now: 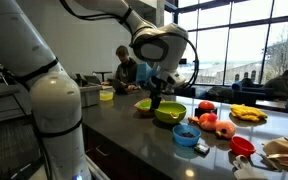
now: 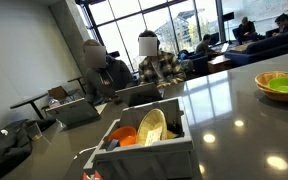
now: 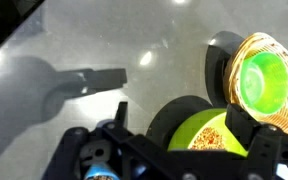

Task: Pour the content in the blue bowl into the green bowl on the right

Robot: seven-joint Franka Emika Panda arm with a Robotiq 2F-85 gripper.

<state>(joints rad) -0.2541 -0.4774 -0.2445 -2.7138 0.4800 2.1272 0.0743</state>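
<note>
Arm [image 1: 52, 105]: seen rising from its white base in an exterior view and arched across the top.
Wrist [image 1: 160, 45]: pointed downward, with the gripper [image 1: 155, 100] hung beneath it.
Jaws: spread wide, with dark fingers [image 3: 120, 113] shown low in the wrist view.

You had the small bowl [image 1: 186, 133] on the counter [image 1: 132, 132], near the wide bowl [image 1: 169, 113], at its five o'clock.

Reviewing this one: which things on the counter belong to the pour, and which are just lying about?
Belongs to the job: blue bowl, its dark content, green bowl, open end effector.
Lying about: duller yellow-green bowl, red fruit, yellow fruit, small red bowl.
</note>
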